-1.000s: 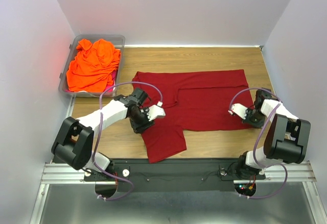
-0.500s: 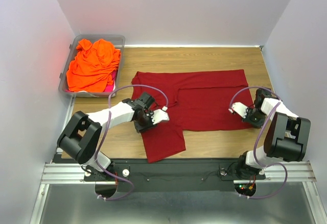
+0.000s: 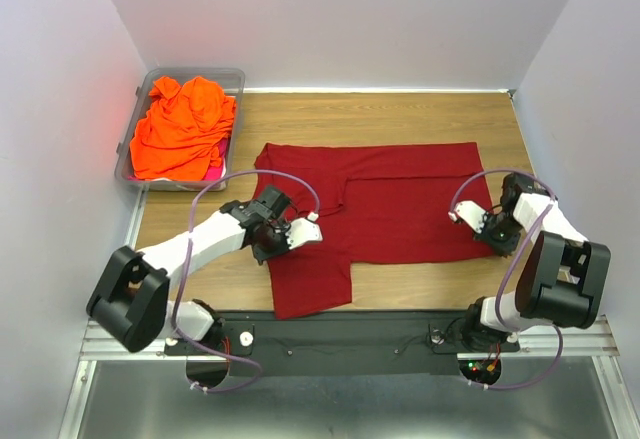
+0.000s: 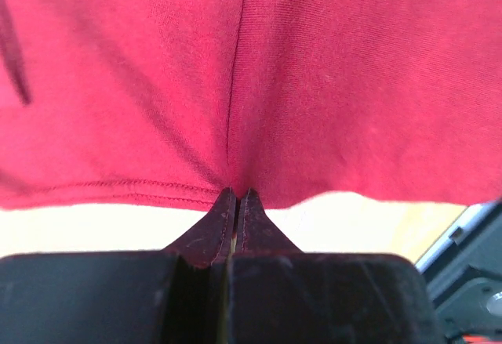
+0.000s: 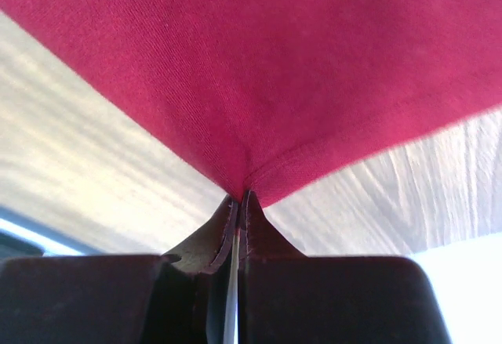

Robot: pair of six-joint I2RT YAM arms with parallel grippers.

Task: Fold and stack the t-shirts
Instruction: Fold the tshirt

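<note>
A dark crimson t-shirt [image 3: 390, 199] lies spread on the wooden table, one sleeve pointing toward the near edge. My left gripper [image 3: 272, 242] is shut on the shirt's hemmed edge [image 4: 141, 187] beside that sleeve, the cloth puckering at its fingertips. At the shirt's near right corner [image 5: 259, 179] my right gripper [image 3: 492, 235] is shut on the fabric. A bright orange t-shirt [image 3: 180, 127] lies crumpled in the bin, with a bit of magenta fabric [image 3: 212, 172] showing under it.
The clear grey plastic bin [image 3: 235, 79] sits at the table's far left corner against the wall. White walls close in the left, back and right sides. Bare wood [image 3: 420, 114] shows behind the shirt. The black mounting rail [image 3: 350, 334] runs along the near edge.
My left gripper has closed on the crimson shirt's edge, and the sleeve has shifted slightly left and toward the near edge. The right gripper has kept its grip with little movement.
</note>
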